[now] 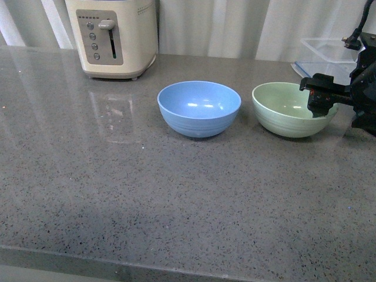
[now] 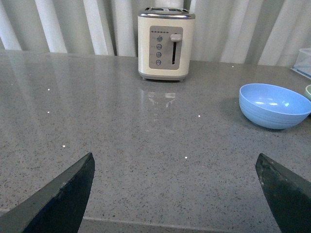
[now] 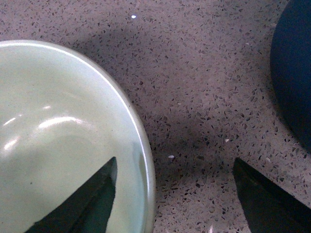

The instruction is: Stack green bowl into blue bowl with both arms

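Seeing the green bowl (image 1: 285, 111) sitting on the counter (image 1: 117, 194) just right of the blue bowl (image 1: 198, 108), I should lower my spread-open right gripper (image 3: 175, 170) so the rim sits deep between its jaws before closing squarely.

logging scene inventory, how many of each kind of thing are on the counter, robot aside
bowls: 2, the blue bowl and the green bowl
toaster: 1
clear plastic container: 1
total: 4
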Controlling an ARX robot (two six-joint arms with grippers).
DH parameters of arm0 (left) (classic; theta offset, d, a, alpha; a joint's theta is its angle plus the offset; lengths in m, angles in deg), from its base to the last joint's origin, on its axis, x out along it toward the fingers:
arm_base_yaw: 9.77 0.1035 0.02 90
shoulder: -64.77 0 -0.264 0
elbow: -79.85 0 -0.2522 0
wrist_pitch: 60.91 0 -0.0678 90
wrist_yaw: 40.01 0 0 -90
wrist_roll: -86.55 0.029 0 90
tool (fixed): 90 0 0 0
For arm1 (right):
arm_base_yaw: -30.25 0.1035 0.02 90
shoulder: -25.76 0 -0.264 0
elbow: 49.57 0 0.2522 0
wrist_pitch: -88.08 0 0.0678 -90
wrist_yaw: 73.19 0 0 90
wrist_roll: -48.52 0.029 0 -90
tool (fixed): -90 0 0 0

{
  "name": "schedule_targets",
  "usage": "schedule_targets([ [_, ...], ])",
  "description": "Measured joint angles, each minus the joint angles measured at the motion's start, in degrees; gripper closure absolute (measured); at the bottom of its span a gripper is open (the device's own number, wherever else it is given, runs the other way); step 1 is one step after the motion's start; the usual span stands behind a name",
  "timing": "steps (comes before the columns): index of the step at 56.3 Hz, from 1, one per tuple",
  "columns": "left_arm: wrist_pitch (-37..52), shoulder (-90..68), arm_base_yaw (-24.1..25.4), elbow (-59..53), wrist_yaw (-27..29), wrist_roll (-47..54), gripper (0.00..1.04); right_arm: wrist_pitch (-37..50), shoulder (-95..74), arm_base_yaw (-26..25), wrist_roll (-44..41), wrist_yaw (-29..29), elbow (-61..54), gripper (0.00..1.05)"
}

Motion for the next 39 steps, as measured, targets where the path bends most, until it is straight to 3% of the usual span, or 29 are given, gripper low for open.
schedule_targets([
  [16,0.0,0.0,0.0,0.0,0.0,0.0,0.07,0.1,-0.3,0.0,0.0,0.0,0.3,0.78],
  [24,0.0,0.0,0.0,0.0,0.0,0.0,0.07,0.2,0.1,0.0,0.4,0.5,0.4,1.02],
  [39,0.0,0.0,0.0,0.0,0.0,0.0,0.07,0.0,3.7,0.7,0.1,0.3,0.4,1.03],
])
